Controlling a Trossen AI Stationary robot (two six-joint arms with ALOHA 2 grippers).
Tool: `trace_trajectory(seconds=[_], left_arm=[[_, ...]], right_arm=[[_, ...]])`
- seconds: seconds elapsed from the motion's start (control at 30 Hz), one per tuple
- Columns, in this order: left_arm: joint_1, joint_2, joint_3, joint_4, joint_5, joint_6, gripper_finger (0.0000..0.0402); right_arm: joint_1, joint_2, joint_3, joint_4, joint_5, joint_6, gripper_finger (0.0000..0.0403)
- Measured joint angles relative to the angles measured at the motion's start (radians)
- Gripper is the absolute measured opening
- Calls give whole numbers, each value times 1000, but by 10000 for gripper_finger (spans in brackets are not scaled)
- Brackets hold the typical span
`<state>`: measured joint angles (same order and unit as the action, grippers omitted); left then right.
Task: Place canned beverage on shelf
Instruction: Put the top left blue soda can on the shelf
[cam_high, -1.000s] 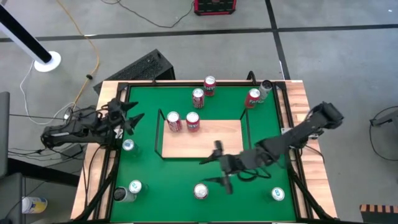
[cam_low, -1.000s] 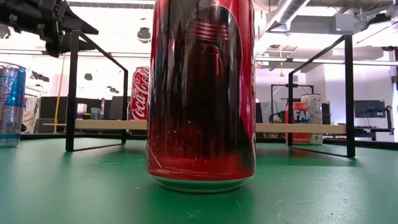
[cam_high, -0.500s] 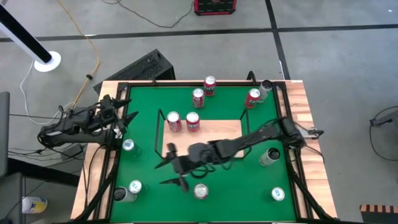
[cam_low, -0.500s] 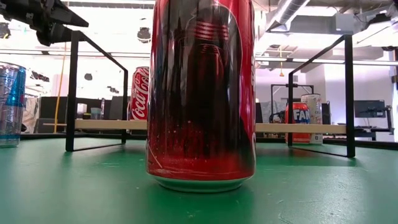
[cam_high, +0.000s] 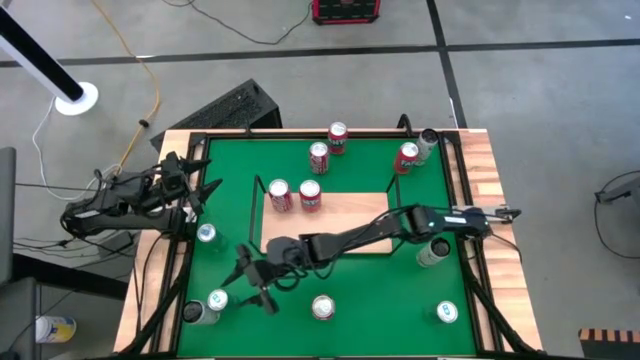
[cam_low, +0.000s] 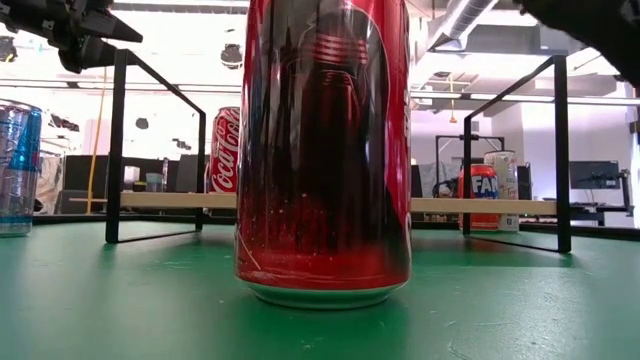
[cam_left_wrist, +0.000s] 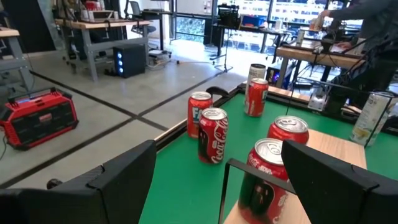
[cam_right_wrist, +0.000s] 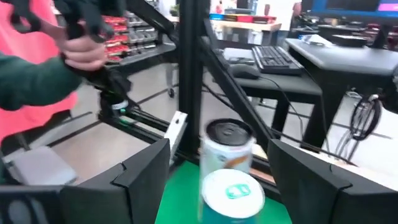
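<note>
The shelf (cam_high: 335, 222) is a light-wood board with black wire rails, standing mid-table with two red cans (cam_high: 279, 195) (cam_high: 310, 194) on its far left part. My right gripper (cam_high: 246, 283) reaches across to the near left, open and level. It faces a white-and-teal-topped can (cam_right_wrist: 233, 193) (cam_high: 217, 300) that stands on the green table with a dark-topped can (cam_right_wrist: 227, 138) behind it; its fingers touch neither. My left gripper (cam_high: 212, 182) hovers open at the table's left edge, holding nothing.
More cans stand upright on the table: one at the left (cam_high: 207, 234), two near the front (cam_high: 322, 308) (cam_high: 446, 313), one at the right (cam_high: 432, 251), several at the far edge (cam_high: 337, 136). A big red can (cam_low: 322, 150) fills the low view. A person's hand (cam_right_wrist: 87, 53) shows beyond the table.
My right gripper has swept from right of the table's middle toward the left edge, sinking, and now faces the near-left cans. My left gripper has drawn back slightly toward the left edge and risen a little. No can has moved.
</note>
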<state>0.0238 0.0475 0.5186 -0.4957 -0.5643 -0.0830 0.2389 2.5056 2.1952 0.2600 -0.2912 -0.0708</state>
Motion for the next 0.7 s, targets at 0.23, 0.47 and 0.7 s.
trace_trajectory(seconds=[0.23, 0.47, 0.7], left_arm=[[0, 0, 0, 1, 0, 0, 332], [0, 0, 0, 1, 0, 0, 332], [0, 0, 0, 2, 0, 0, 332]], right_arm=[[-11, 128, 138, 4, 18, 36, 297], [-3, 168, 159, 46, 34, 47, 297], [16, 168, 160, 17, 87, 30, 297]])
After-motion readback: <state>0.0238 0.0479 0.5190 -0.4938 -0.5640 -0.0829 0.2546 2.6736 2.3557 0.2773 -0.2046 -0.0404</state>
